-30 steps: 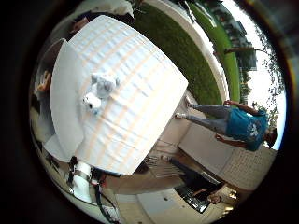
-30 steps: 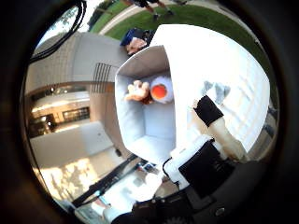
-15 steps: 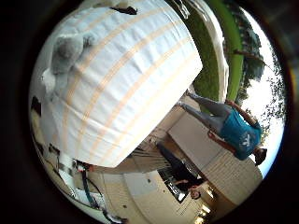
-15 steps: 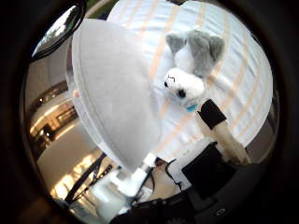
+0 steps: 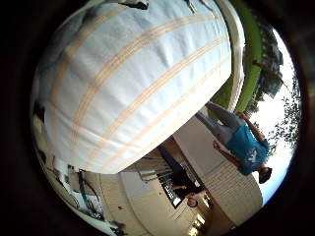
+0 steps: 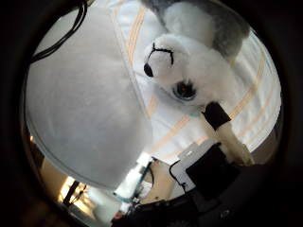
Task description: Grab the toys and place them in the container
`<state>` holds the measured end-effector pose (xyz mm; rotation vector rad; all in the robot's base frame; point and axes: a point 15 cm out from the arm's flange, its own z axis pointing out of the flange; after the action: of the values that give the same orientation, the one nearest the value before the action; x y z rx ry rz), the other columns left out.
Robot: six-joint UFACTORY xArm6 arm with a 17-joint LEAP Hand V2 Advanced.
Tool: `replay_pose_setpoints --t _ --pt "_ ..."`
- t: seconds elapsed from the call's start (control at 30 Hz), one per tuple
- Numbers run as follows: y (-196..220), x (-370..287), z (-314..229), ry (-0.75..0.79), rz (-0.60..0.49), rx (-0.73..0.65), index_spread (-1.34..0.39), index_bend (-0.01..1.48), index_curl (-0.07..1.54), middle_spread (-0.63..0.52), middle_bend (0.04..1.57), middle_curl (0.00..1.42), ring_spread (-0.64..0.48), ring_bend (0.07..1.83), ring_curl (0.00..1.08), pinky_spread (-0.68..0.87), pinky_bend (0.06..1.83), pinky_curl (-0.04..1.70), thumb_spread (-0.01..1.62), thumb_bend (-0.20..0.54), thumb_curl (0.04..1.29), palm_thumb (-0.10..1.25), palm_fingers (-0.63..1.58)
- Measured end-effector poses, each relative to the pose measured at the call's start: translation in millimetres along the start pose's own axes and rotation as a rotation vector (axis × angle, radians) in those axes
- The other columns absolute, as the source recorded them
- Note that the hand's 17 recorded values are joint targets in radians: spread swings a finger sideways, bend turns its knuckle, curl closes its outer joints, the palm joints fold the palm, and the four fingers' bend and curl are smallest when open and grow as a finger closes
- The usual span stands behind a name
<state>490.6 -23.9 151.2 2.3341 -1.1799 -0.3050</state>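
Observation:
A grey and white plush dog (image 6: 185, 61) lies on the striped tablecloth (image 6: 248, 90), close under the palm, in the thumb side view. My right hand (image 6: 213, 161) is just above the toy. One black-tipped finger (image 6: 216, 115) reaches out straight next to the toy's head without touching it. The hand holds nothing.
The table's edge (image 5: 162, 133) drops to paved ground in the little finger side view. A person in a teal shirt (image 5: 246, 146) stands away from the table, and grass (image 5: 254, 59) lies beyond it.
The hand has come down towards the plush dog, which now fills far more of the thumb side view. The toys inside the container have gone out of view.

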Motion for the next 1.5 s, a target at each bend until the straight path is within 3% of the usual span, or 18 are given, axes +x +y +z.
replay_pose_setpoints --t 0.13,0.2,0.3,0.43,0.6,0.73,0.9,1.17,1.23,1.27,1.3,1.37,1.5 --pt "-2 -4 5 0.008 -0.01 0.008 -0.26 0.3 0.33 -0.02 0.24 0.32 0.23 0.29 0.31 0.39 0.24 0.26 1.08 -0.024 0.47 0.9 0.37" --pt "-1 -4 3 0.013 -0.011 0.019 -0.28 0.26 0.31 -0.05 0.31 0.35 0.19 0.43 0.33 0.37 0.25 0.24 1.07 -0.023 0.47 0.91 0.64" --pt "2 -4 -1 0.018 -0.016 0.035 -0.35 0.08 0.26 -0.1 0.58 0.47 0.14 0.83 0.48 0.33 0.28 0.27 1.07 -0.024 0.48 0.91 0.92" --pt "10 -3 -9 0.025 -0.01 0.052 -0.47 0.14 0.21 -0.16 0.8 0.61 0.06 1.1 0.63 0.33 0.44 0.34 1.07 -0.026 0.48 0.92 0.97" --pt "30 8 -27 0.023 0.035 0.101 -0.62 0.22 0.17 -0.21 0.93 0.75 -0.02 1.2 0.73 0.34 0.89 0.52 1.09 0.007 0.51 0.99 1.07" --pt "49 15 -41 0.026 0.067 0.127 -0.73 0.29 0.16 -0.23 0.99 0.84 -0.05 1.24 0.78 0.32 1.1 0.67 1.13 0.01 0.55 1.04 1.02" --pt "84 20 -65 0.035 0.107 0.166 -0.87 0.4 0.16 -0.25 1.06 0.95 -0.09 1.31 0.83 0.28 1.24 0.82 1.17 -0.014 0.59 1.02 0.93" --pt "123 10 -96 0.07 0.12 0.239 -1.03 0.56 0.19 -0.27 1.13 1.06 -0.11 1.4 0.88 0.22 1.3 0.98 1.2 -0.029 0.64 0.96 0.8" --pt "115 5 -97 0.061 0.082 0.271 -1.01 0.62 0.22 -0.26 1.12 1.06 -0.09 1.39 0.86 0.22 1.21 0.99 1.18 -0.043 0.62 0.91 0.75" --pt "109 3 -95 0.054 0.064 0.279 -0.94 0.67 0.26 -0.24 1.05 1.02 -0.07 1.31 0.83 0.23 1.13 0.99 1.17 -0.052 0.61 0.89 0.6" --pt "106 -2 -93 0.053 0.05 0.274 -0.71 0.65 0.29 -0.22 0.83 0.94 -0.05 1.17 0.81 0.23 1.04 1.0 1.14 -0.057 0.58 0.85 0.13" --pt "93 -10 -90 0.06 0.016 0.262 -0.56 0.67 0.33 -0.17 0.65 0.84 0.01 1.0 0.75 0.23 0.9 0.95 1.12 -0.052 0.56 0.82 -0.14" --pt "57 -26 -59 0.044 -0.054 0.182 -0.37 0.49 0.27 -0.06 0.35 0.63 0.13 0.64 0.51 0.3 0.59 0.72 1.09 -0.043 0.51 0.78 -0.24"
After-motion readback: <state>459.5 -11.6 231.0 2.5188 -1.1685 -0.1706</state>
